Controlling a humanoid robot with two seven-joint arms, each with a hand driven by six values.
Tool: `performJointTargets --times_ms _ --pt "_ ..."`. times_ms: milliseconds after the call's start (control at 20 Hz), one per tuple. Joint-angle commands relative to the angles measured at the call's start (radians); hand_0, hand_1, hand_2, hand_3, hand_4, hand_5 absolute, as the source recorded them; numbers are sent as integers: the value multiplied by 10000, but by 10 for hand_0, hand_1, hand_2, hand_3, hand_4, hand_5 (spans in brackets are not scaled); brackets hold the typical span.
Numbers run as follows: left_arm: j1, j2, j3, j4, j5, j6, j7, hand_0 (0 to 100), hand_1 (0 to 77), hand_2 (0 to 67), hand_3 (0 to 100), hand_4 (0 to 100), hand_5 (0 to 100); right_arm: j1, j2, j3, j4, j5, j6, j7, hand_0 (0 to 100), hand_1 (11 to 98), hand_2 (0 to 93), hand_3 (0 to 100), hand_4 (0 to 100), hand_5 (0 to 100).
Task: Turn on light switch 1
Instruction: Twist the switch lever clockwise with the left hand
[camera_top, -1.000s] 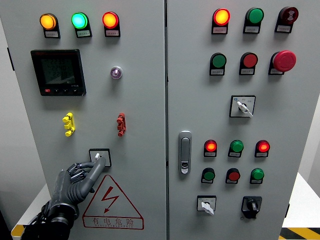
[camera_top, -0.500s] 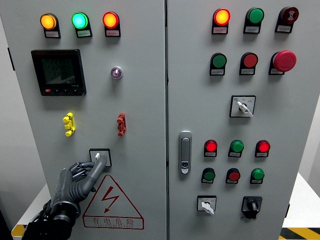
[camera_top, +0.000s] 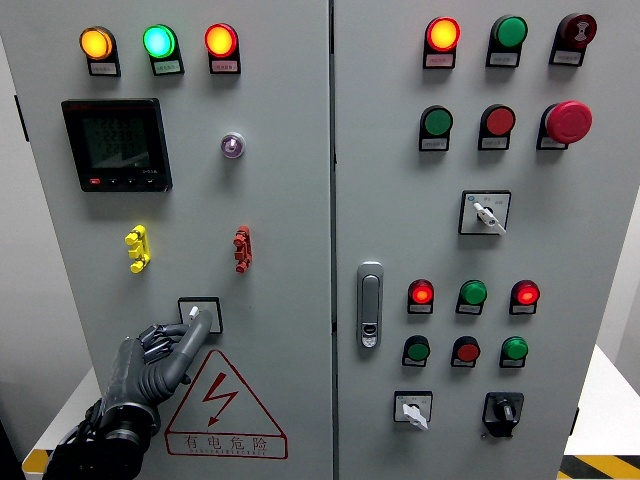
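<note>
Little has moved since the earlier frames: the left hand (camera_top: 150, 362) has held near the same spot, with the index finger (camera_top: 192, 335) shifted only slightly against the switch.

Light switch 1 (camera_top: 200, 313) is taken to be the small square-plated rotary switch on the left door (camera_top: 280, 200), low down, just above the red warning triangle (camera_top: 222, 400) and below the yellow clip (camera_top: 137, 249) and red clip (camera_top: 242, 249). Its white knob lever is partly hidden by the fingertip, so its exact angle cannot be read.

The index finger is extended and touching the lever; the other fingers are curled in loosely, and nothing is gripped. The right hand is not in view.

Step in hand, as judged: the lever is being nudged round to the on position. It should be done with a sideways push from the fingertip, with contact kept on the lever and not on the plate. Slip-off is the main risk, as only one finger is on a small lever. A short, steady arc is advised, then a pause so that any change can be checked; which lamp would answer is not known.

Further out: a meter display (camera_top: 115, 144) and three lit lamps (camera_top: 158, 41) sit at the top left. The right door (camera_top: 580, 250) carries more buttons, a handle (camera_top: 370, 304) and a red stop button (camera_top: 568, 122), all well apart from the hand.
</note>
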Motion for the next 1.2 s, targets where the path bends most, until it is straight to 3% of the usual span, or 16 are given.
performJointTargets --times_ms 0,900,1150 --pt "-4 15 -16 33 0 16 0 90 566 501 888 1000 753 6 0 0 0 0 0 13 0 226 0 110 230 146" --pt "-142 46 91 156 0 16 0 157 558 499 889 1000 756 -9 0 0 0 0 0 13 0 227 0 111 230 146" --pt "-142 46 91 156 0 16 0 309 547 498 889 1000 756 -9 0 0 0 0 0 13 0 227 0 111 230 146"
